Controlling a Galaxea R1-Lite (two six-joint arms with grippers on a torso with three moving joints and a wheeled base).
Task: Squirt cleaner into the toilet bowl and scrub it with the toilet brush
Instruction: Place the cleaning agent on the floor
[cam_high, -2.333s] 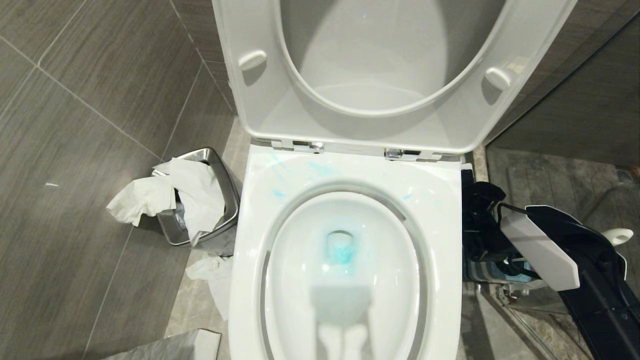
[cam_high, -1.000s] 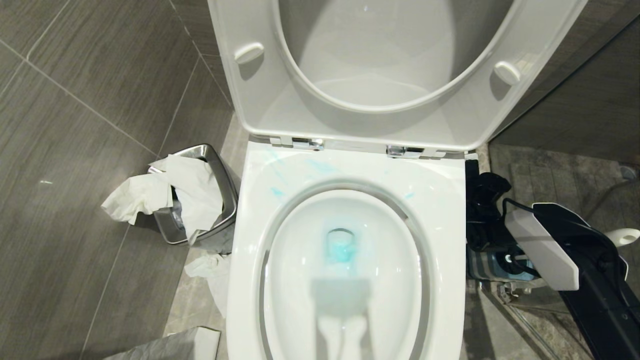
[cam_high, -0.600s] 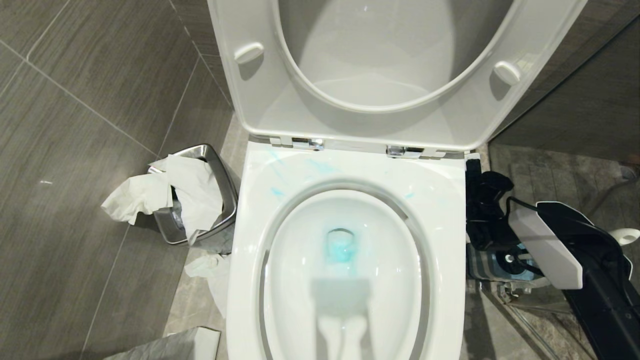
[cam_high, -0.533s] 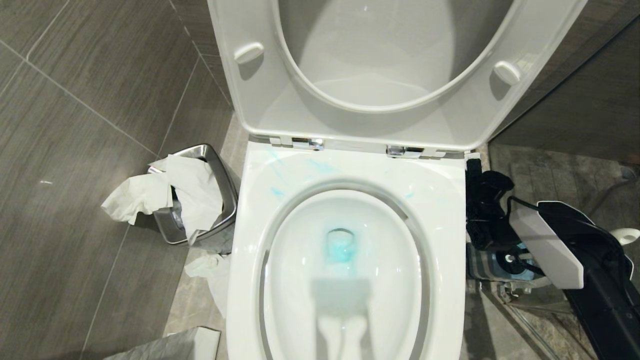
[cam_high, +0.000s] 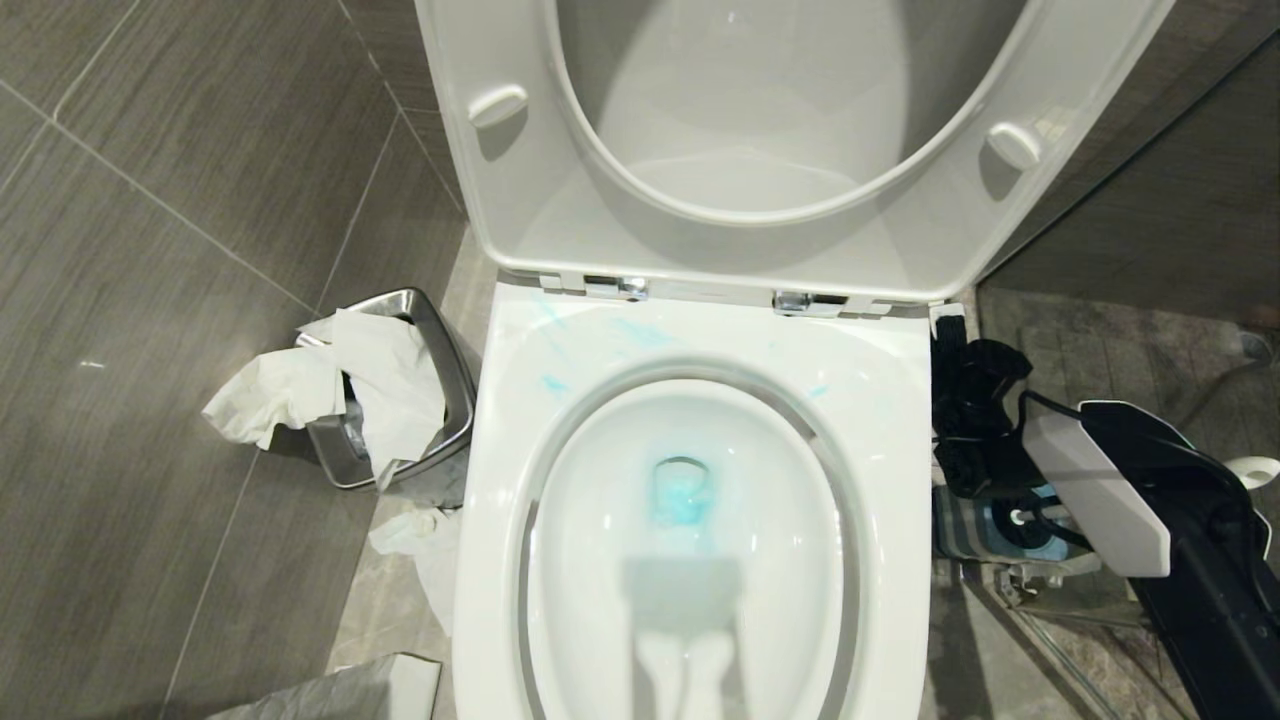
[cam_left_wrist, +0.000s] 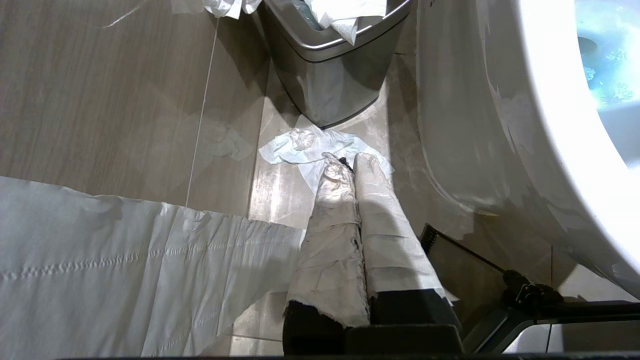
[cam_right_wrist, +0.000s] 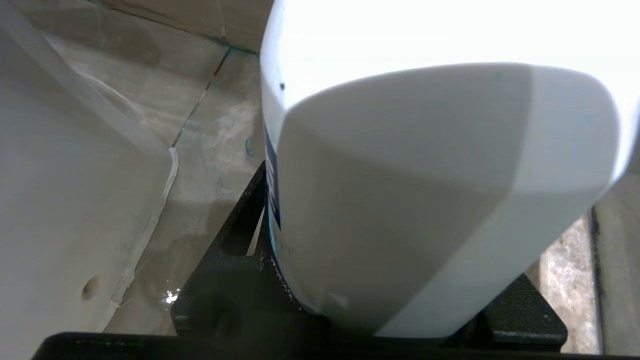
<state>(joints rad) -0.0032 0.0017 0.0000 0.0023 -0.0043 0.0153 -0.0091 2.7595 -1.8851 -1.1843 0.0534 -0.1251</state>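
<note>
the right gripper (cam_high: 975, 430) is low beside the toilet, at about 3 o'clock from the toilet bowl (cam_high: 900, 480). in its wrist view a white container (cam_right_wrist: 425, 200) with a dark blue edge fills the space between the black jaws, so it seems to be clamped there; what the container is, i cannot say for sure. just beyond this arm, more toward 3 o'clock, a rounded white end shows, which looks like the handle of the toilet brush (cam_high: 1252, 470), near the floor and not in any grip. the left gripper (cam_left_wrist: 347, 162) is idle near the floor on the other side of the toilet, its two wrapped fingers pressed together and holding nothing. the cleaner (cam_high: 682, 497) is already in the bowl: the water at the centre is tinted turquoise, and thin blue streaks lie on the rim around 11 and 1 o'clock. the seat and lid stand raised at 12 o'clock. a steel bin (cam_high: 440, 400) with crumpled paper (cam_high: 280, 395) stands at 9 o'clock. i judge the squirting is done, and the scrubbing is not yet begun, because the brush must be taken first.
</note>
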